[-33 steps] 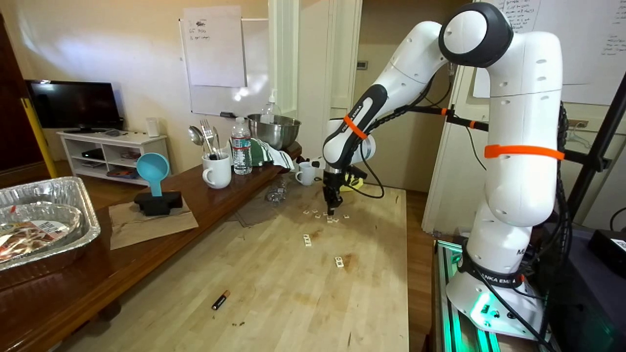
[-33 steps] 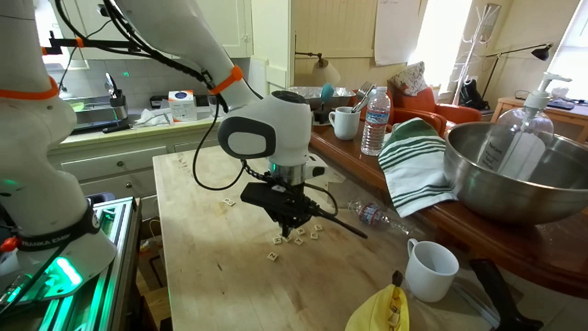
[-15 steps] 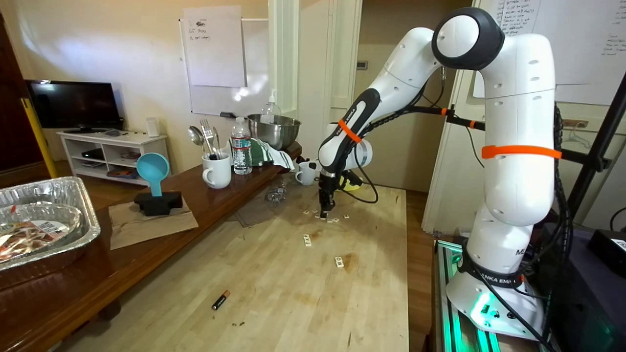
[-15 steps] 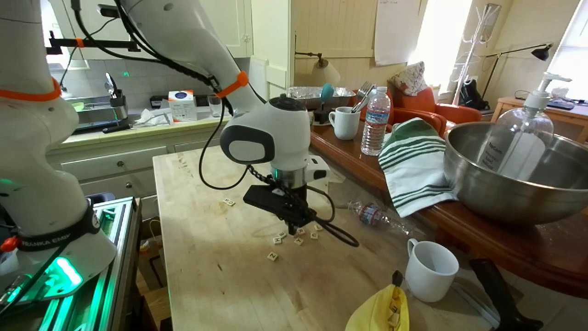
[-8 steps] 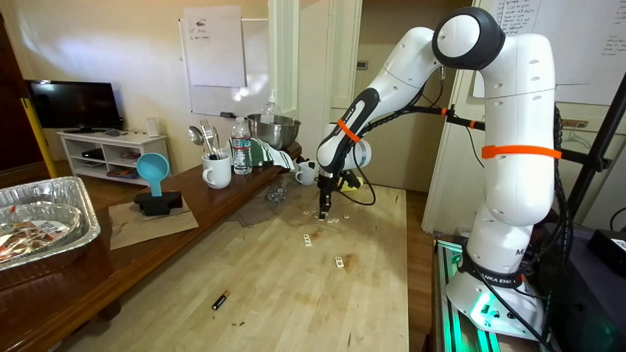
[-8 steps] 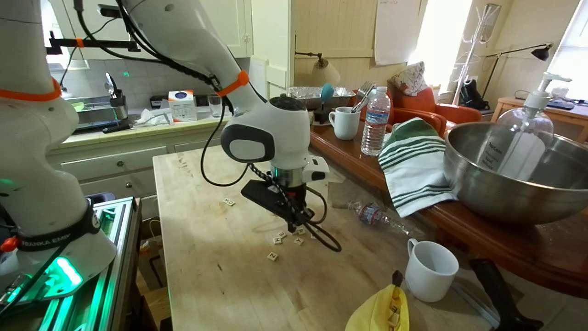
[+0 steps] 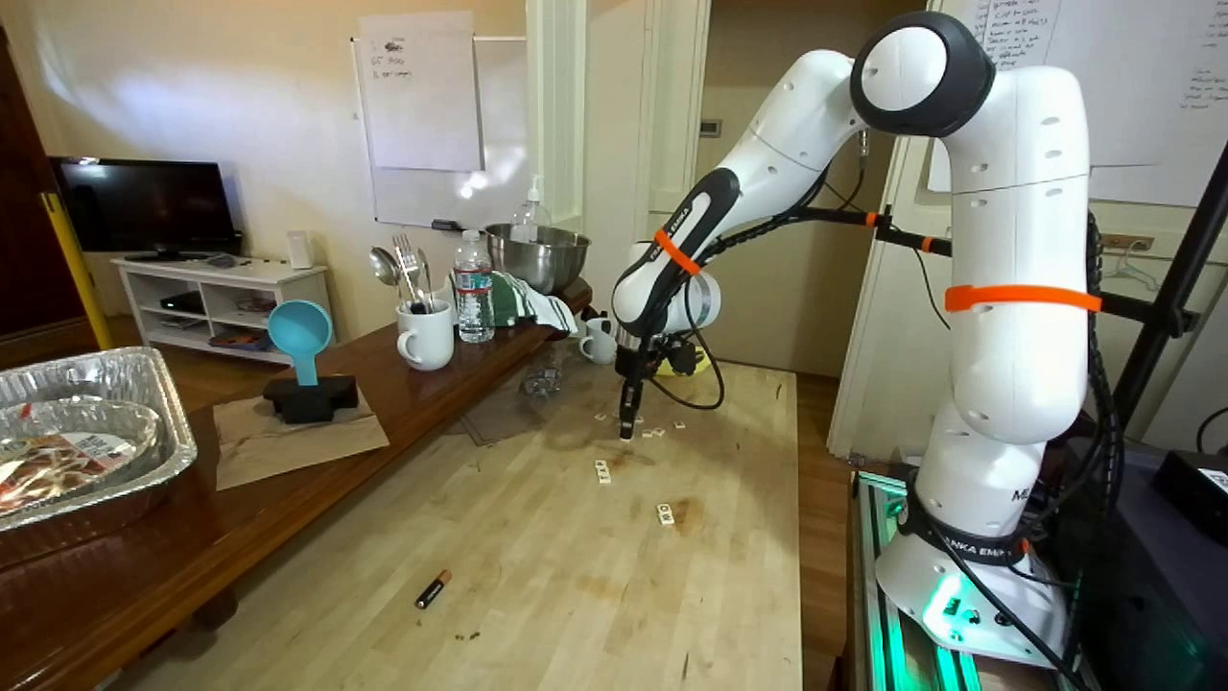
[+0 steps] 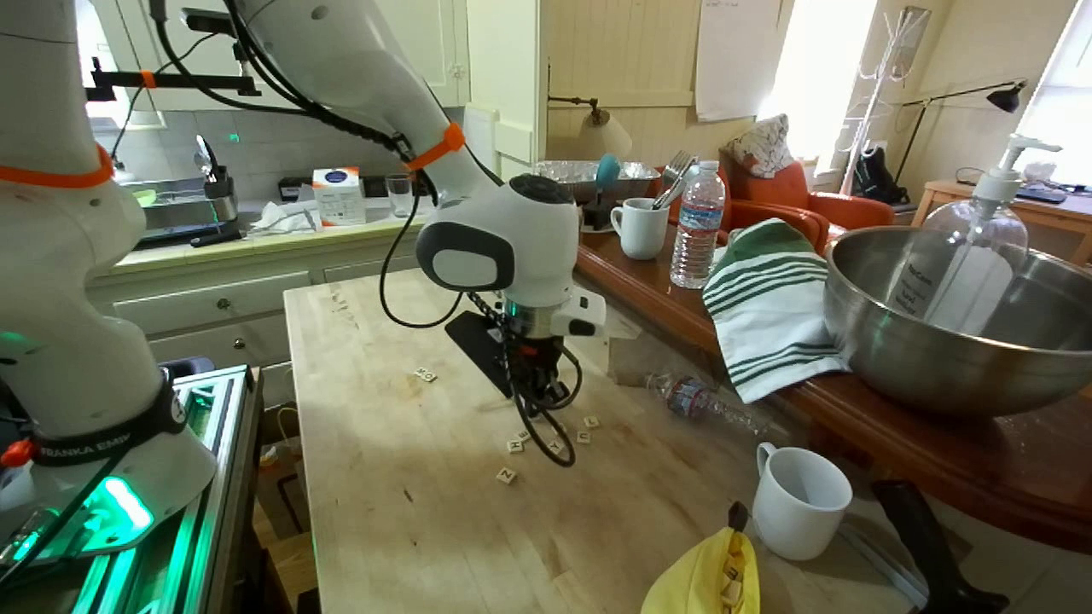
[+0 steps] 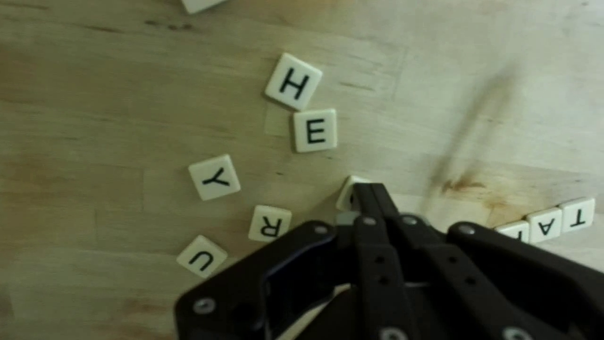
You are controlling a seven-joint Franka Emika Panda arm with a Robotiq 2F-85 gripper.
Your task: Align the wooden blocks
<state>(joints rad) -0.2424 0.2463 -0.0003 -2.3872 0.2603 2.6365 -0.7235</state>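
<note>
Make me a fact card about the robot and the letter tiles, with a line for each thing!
Fingers: closed together, partly hiding one tile
Touching that tile: can't tell
Its letter: can't be read
Loose tiles readable in the wrist view: H tile, E tile, Y tile, R tile, U tile
Row: T tile, A tile, third tile partly covered
Battery: lying on the table
Yellow bag: beside a white cup
All lined up: no
</note>
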